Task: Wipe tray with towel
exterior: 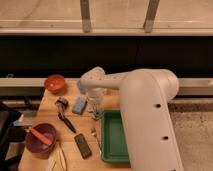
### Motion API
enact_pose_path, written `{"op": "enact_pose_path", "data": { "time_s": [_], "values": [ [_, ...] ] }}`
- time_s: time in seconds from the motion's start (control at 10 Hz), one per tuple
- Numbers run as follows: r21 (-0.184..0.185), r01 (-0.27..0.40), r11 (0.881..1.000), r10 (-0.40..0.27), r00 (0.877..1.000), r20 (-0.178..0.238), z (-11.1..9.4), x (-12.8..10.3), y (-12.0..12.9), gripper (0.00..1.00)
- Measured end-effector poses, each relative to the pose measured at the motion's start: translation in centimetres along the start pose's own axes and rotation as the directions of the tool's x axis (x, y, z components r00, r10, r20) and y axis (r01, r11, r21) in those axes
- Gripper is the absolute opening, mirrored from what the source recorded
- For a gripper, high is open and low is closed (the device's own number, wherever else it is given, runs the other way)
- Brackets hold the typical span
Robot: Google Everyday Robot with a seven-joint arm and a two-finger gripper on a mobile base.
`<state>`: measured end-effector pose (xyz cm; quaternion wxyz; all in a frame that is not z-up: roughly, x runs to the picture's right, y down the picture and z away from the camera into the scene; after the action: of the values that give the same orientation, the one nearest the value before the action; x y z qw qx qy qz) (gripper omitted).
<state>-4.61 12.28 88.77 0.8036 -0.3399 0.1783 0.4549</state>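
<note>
The green tray [116, 137] lies on the wooden table [50, 112] at its right front. A small blue folded pad [79, 105], possibly the towel, lies on the table to the left of the tray's far corner. My gripper [95, 111] hangs down from the white arm [145, 105]. It is just above the table, between the blue pad and the tray's far-left corner. The arm covers the tray's right side.
An orange bowl [55, 83] stands at the back left. A purple bowl [40, 139] with an orange tool stands at the front left. A black brush [65, 119], a dark flat block [83, 145], a small utensil [95, 135] and pale strips [57, 159] lie left of the tray.
</note>
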Motion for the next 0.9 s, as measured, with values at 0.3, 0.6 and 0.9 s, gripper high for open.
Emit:
{"op": "enact_pose_path", "data": {
  "time_s": [0.3,0.6,0.9],
  "values": [
    [-0.013,0.005,1.0,-0.005,1.0,0.031,-4.4,0.0,-1.5,0.0],
    [-0.048,0.022,0.999,-0.02,0.998,0.055,-10.5,0.8,-3.3,0.0],
    [-0.082,0.02,0.996,-0.017,0.999,0.035,-14.6,5.0,-5.6,0.0]
  ]
}}
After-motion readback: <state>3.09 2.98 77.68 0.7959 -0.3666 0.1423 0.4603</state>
